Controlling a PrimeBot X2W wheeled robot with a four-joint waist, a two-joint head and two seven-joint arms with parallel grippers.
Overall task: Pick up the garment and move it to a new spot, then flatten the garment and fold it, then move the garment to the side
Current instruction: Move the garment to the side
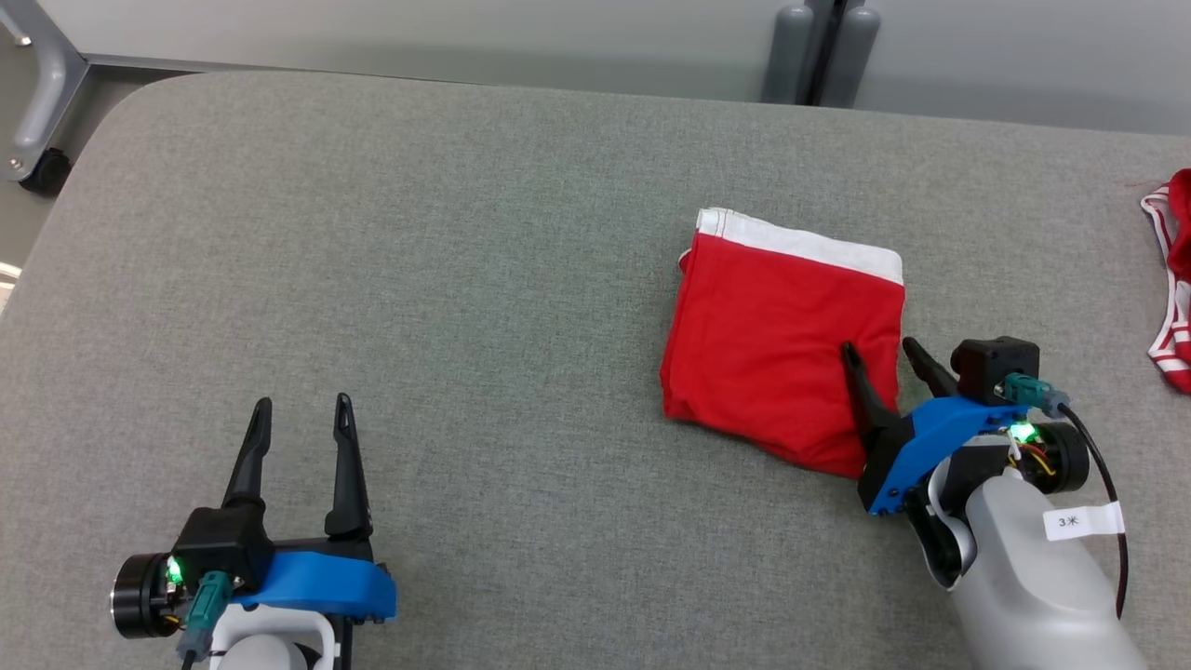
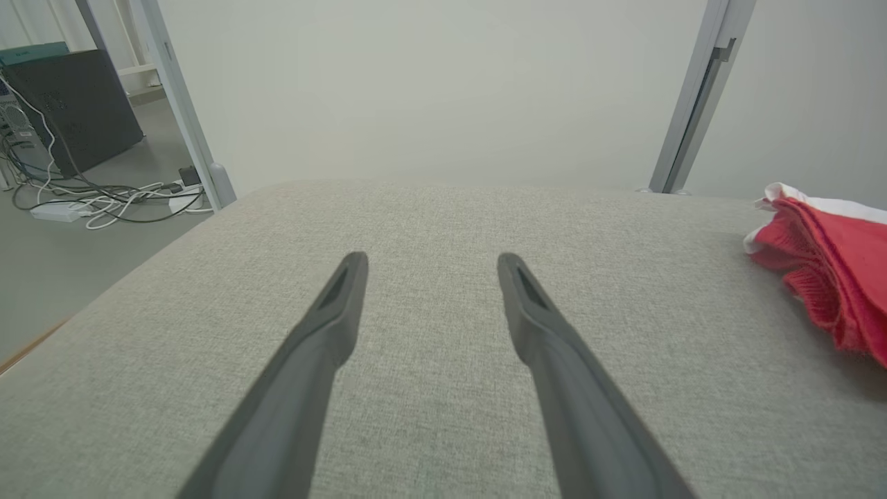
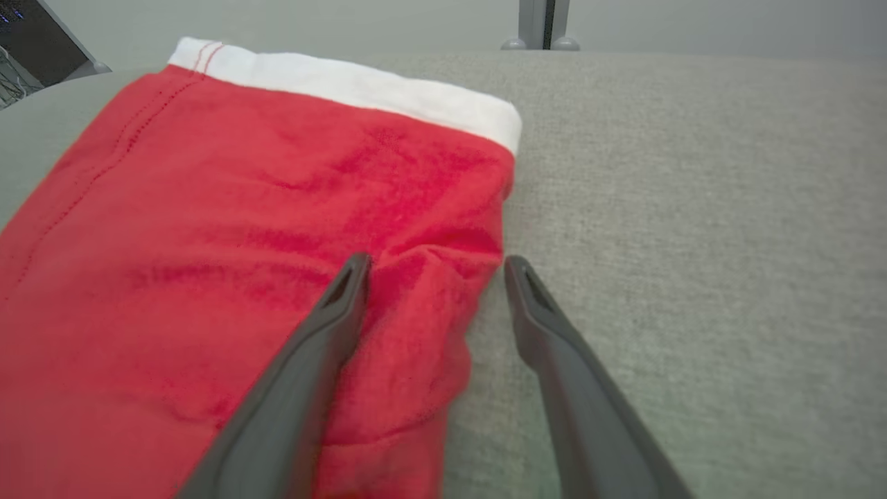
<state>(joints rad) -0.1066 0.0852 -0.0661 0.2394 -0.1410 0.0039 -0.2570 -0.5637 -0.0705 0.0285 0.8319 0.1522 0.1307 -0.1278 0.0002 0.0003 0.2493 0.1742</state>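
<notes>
A red garment (image 1: 777,340) with a white waistband lies folded into a rough rectangle on the grey table, right of centre. My right gripper (image 1: 879,352) stands open at its near right edge: one finger lies over the red cloth, the other over the table just beside it. The right wrist view shows the garment (image 3: 229,242) and the gripper (image 3: 433,267) astride its right edge, jaws apart, nothing pinched. My left gripper (image 1: 304,408) is open over bare table at the lower left, far from the cloth. The left wrist view has the gripper (image 2: 429,267) open and the garment (image 2: 828,260) at the right edge.
The grey fabric-covered table (image 1: 465,279) has a rounded far-left corner. Another red and white striped cloth (image 1: 1174,279) lies at the table's right edge. Grey posts (image 1: 819,51) stand behind the far edge. A metal frame leg with a caster (image 1: 37,112) stands off the far-left corner.
</notes>
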